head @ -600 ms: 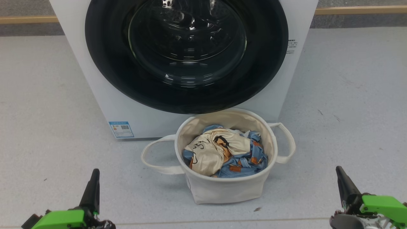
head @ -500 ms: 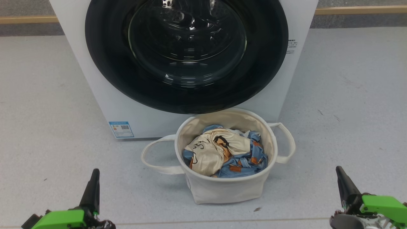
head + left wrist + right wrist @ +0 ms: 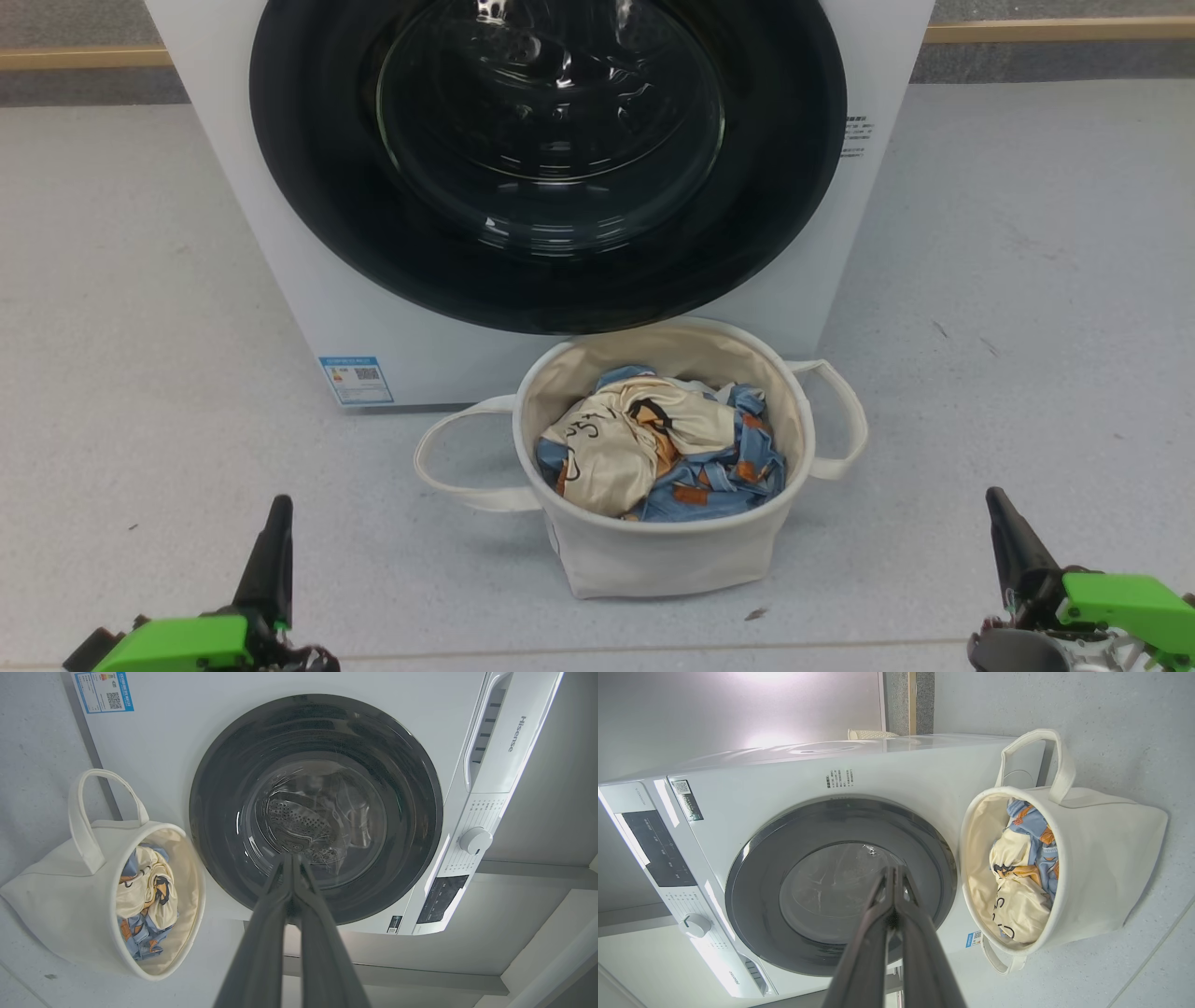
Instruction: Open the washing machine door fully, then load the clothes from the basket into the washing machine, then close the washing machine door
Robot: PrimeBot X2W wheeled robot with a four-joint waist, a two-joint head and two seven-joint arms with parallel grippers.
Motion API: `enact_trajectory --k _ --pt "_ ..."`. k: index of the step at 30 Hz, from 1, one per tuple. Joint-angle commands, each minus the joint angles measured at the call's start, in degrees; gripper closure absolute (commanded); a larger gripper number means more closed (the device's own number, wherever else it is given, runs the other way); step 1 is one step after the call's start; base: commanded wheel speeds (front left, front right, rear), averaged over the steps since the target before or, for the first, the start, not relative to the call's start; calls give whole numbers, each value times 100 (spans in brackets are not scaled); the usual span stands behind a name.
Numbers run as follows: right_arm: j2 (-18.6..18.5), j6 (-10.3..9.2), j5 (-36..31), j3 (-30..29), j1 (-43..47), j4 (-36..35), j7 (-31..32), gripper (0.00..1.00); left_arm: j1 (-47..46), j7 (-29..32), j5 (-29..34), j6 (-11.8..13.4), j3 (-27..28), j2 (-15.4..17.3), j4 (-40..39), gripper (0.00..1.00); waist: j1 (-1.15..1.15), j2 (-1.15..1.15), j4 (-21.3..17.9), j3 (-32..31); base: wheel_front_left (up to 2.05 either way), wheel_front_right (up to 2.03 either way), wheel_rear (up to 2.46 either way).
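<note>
The white washing machine (image 3: 308, 308) stands ahead, its round black-rimmed door (image 3: 551, 159) shut flat against the front. Right before it sits the cream basket (image 3: 672, 555), holding the clothes (image 3: 658, 448): light-blue fabric with orange patches and a cream satin piece. My left gripper (image 3: 278, 509) is at the lower left and my right gripper (image 3: 995, 499) at the lower right, both shut, empty and well back from the basket. In the left wrist view, the left gripper (image 3: 290, 858) points at the door (image 3: 317, 812); in the right wrist view, the right gripper (image 3: 894, 871) does too, with the basket (image 3: 1101, 858) beside.
Pale grey floor (image 3: 1027, 280) spreads on both sides of the washer. The control panel with a knob (image 3: 474, 840) sits along the washer's top. A blue label (image 3: 356, 379) marks its lower front corner. A wooden strip (image 3: 1055, 30) runs along the far wall.
</note>
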Motion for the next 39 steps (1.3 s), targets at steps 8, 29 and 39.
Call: enact_trajectory --k 8,29,39 --pt "-32 1 -23 111 -282 -175 46 100 -151 51 25 -40 200 40 -152 100 0 0 0 0 0 0 0" --pt "-32 1 -22 112 -282 -175 45 100 -151 51 26 -40 201 39 -152 100 0 0 0 0 0 0 0" --pt "47 0 -33 24 159 320 -50 0 131 -49 9 2 -40 -49 350 0 1 0 0 9 0 0 0"
